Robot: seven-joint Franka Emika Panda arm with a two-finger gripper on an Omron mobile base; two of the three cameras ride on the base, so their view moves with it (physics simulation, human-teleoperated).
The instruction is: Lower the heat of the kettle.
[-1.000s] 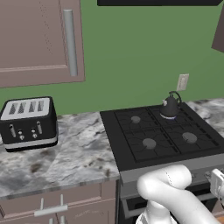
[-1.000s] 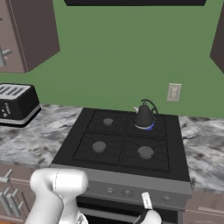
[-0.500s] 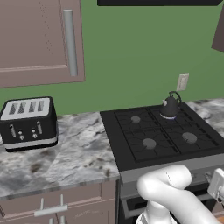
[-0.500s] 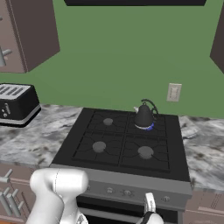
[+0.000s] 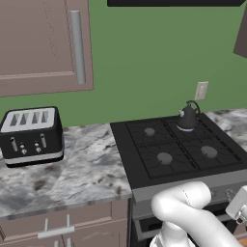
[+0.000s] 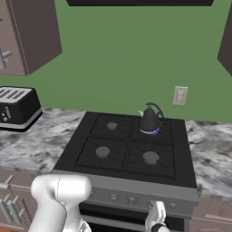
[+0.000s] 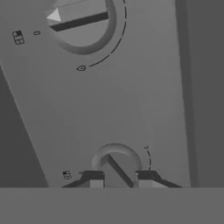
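Note:
The small dark kettle [image 5: 188, 117] [image 6: 149, 119] stands upright on the stove's back right burner, with a bluish ring at its base. My gripper [image 6: 156, 218] [image 7: 116, 179] is low at the stove's front control panel [image 6: 131, 195], right of its middle. In the hand view its two fingertips [image 7: 94, 178] sit apart on either side of the ridge of a round knob [image 7: 114, 156]. A second knob [image 7: 81, 22] with a white pointer lies further up the panel. The white hand [image 5: 239, 205] shows at the stove's front right.
The black four-burner stove [image 5: 169, 144] is set into a marbled counter [image 5: 82, 173]. A black-and-silver toaster [image 5: 31, 135] [image 6: 16, 108] stands to the left. A wall outlet [image 6: 180, 95] is behind the kettle. Brown cabinets [image 5: 43, 43] hang above; drawers [image 5: 58, 226] lie below the counter.
The hand has stayed at about the same spot on the stove's front panel. The kettle and the toaster have not moved.

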